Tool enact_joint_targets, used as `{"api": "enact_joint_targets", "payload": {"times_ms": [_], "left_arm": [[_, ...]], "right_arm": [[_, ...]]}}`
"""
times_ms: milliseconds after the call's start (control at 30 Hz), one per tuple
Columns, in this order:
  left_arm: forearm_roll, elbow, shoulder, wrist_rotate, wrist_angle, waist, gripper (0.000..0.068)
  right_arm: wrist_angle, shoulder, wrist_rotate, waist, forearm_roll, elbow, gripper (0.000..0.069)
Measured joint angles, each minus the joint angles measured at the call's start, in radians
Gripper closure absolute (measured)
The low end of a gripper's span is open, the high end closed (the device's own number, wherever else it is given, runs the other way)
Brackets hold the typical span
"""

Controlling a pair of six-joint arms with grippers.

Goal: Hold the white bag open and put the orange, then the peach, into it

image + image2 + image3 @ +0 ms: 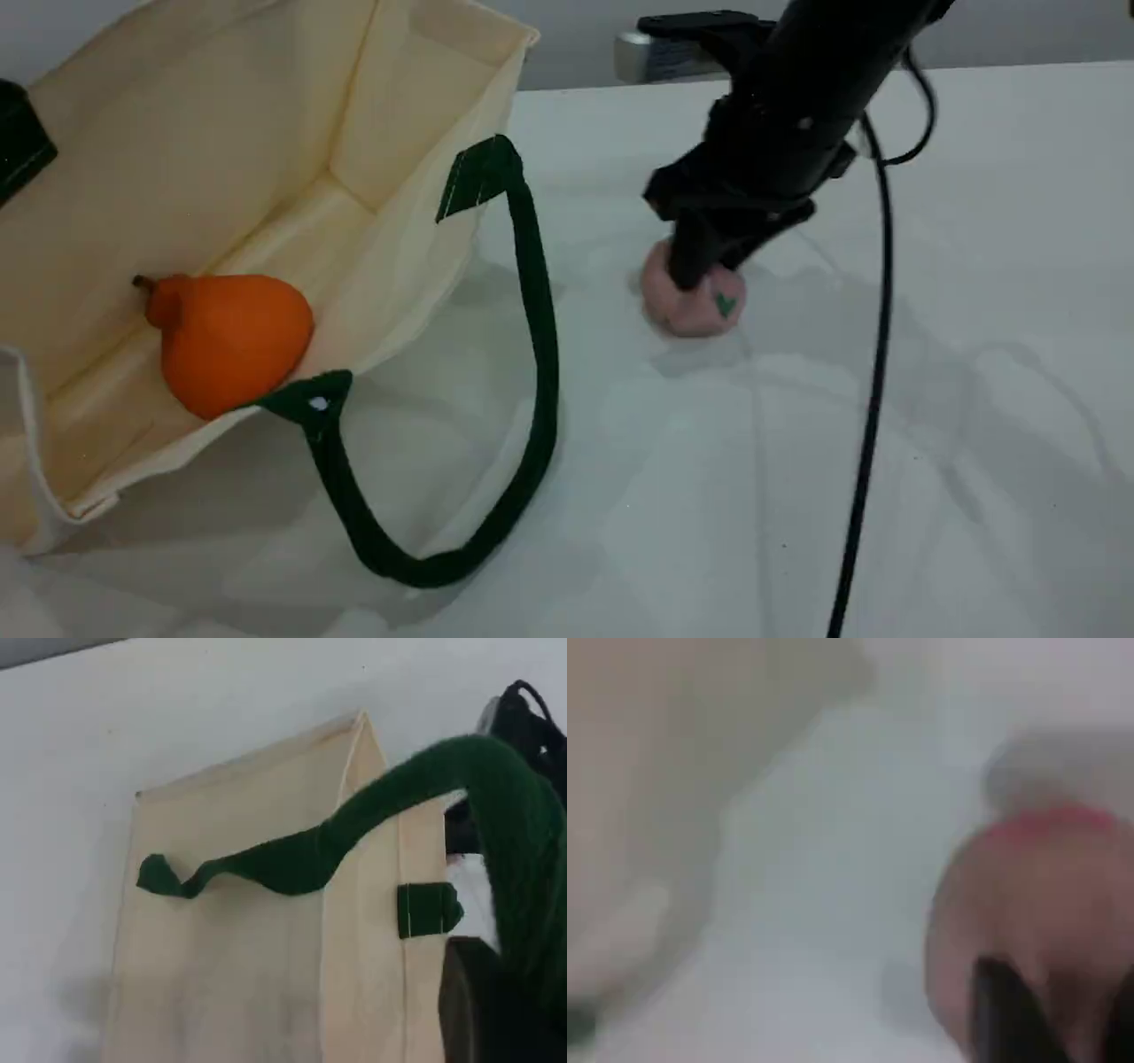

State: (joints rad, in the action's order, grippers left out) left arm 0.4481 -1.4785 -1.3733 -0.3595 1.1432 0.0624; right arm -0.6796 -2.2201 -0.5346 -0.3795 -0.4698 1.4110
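the bright orange knobbed toy fruit [229, 341] already lies inside the large cream canvas bag [266, 159], so the step in hand is the pickup of the pale pink round peach [694, 299]. the peach sits on the white table [886, 443], well apart from the bag mouth. the right gripper [704, 266] is down on it with fingers on either side; whether they are clamped firmly cannot be told. the left gripper [496, 1010] is closed on the upper dark green looped handle [372, 828], holding the bag open. next move, as judged: secure the grip, lift, carry left over the bag opening, clear of the lower green handle [532, 354].
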Motion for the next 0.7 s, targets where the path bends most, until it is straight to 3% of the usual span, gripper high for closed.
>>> {"api": "enact_joint_targets", "payload": {"times_ms": [67,133,267,433,700], "left_arm": [[0.000,0.000,0.000,0.000,0.000,0.000,0.0622],[0.000,0.000,0.000,0.000,0.000,0.000,0.0622],[-0.001,0.000,0.000,0.000,0.001,0.000,0.0622],[-0.004,0.000,0.000,0.000,0.001,0.000,0.0622],[-0.005,0.000,0.000,-0.001,-0.002,0.000,0.0622]], "right_arm": [[-0.041,0.036,0.056,0.022,0.065,-0.002,0.0610],[-0.081,0.086,0.113,0.050,0.130,-0.002,0.0643],[-0.161,0.196,0.159,0.099,0.156,-0.001,0.0652],[-0.228,0.330,0.156,0.099,0.104,-0.001,0.0652],[-0.278,0.479,0.053,0.083,-0.166,0.001,0.0652]]}}
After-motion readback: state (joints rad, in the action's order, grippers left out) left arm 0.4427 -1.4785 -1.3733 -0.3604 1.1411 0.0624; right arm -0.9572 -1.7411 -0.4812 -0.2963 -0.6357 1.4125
